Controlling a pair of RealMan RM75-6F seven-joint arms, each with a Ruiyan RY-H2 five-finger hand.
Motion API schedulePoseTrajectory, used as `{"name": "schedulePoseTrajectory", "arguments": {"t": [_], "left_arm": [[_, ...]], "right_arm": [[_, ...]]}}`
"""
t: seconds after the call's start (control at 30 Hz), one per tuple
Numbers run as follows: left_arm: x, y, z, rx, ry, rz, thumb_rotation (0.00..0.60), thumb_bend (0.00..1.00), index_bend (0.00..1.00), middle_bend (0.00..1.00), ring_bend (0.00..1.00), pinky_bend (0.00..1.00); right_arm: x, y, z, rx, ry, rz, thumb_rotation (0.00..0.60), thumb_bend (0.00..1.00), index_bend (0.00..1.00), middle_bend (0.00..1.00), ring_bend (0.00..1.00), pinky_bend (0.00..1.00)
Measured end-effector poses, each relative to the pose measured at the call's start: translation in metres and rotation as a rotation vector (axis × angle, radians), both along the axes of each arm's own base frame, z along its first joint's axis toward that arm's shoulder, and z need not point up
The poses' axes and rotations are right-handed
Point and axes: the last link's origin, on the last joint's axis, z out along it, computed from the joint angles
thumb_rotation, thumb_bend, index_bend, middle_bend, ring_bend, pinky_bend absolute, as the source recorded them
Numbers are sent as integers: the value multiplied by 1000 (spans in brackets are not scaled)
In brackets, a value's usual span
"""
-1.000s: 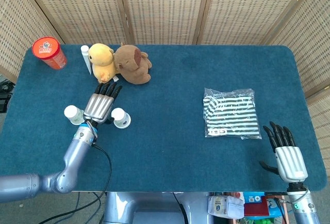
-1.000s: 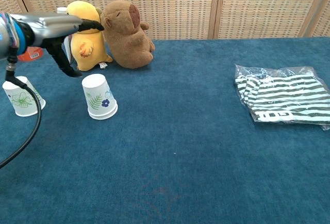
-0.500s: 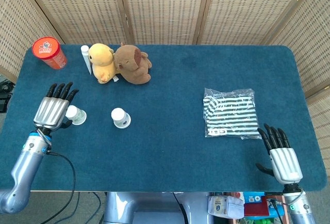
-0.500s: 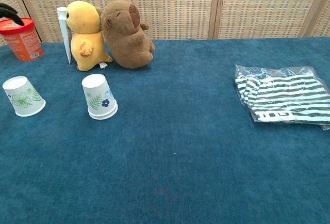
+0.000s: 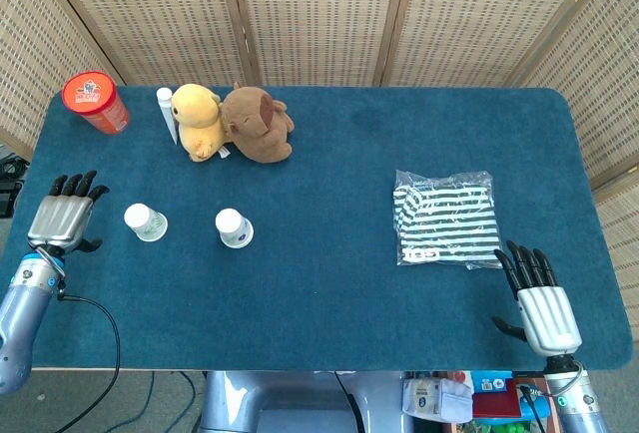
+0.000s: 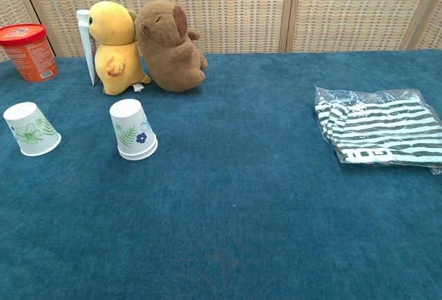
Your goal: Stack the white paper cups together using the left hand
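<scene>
Blue bench (image 5: 329,283), wicker screens behind. Three white paper cups (image 5: 146,221) (image 5: 233,227) inverted, one apart, two stacked on the right. Left hand (image 5: 62,217) empty, fingers apart, just left of nearer cup. Right hand (image 5: 544,307) spread, far off.

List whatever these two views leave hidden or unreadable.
- White tube: mostly behind the yellow plush in the chest view.
- Left hand and right hand: outside the chest view's frame.
- Red tub: label print too small to read.
- Cup with blue flower and leaf cup: upside down, insides unseen.
</scene>
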Motion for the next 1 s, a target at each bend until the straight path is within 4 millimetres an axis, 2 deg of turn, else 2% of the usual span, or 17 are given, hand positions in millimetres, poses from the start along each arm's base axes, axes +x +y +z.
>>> {"name": "schedulePoseTrajectory", "arguments": {"t": [0.23,0.7,1.0], "left_arm": [[-4,8,-24,-27,-1,20,600,241,186,0,0,0],[6,31,-49,-28,-8,39,600,242,225,0,0,0],[10,37,-56,-23,3,41,600,242,353,0,0,0]], "right_arm": [[-1,-1,1,-3,-1,-5,600,0,0,0,0,0],[-2,-1,0,0,2,-7,600,0,0,0,0,0],[-2,-2,0,2,3,-5,600,0,0,0,0,0]]}}
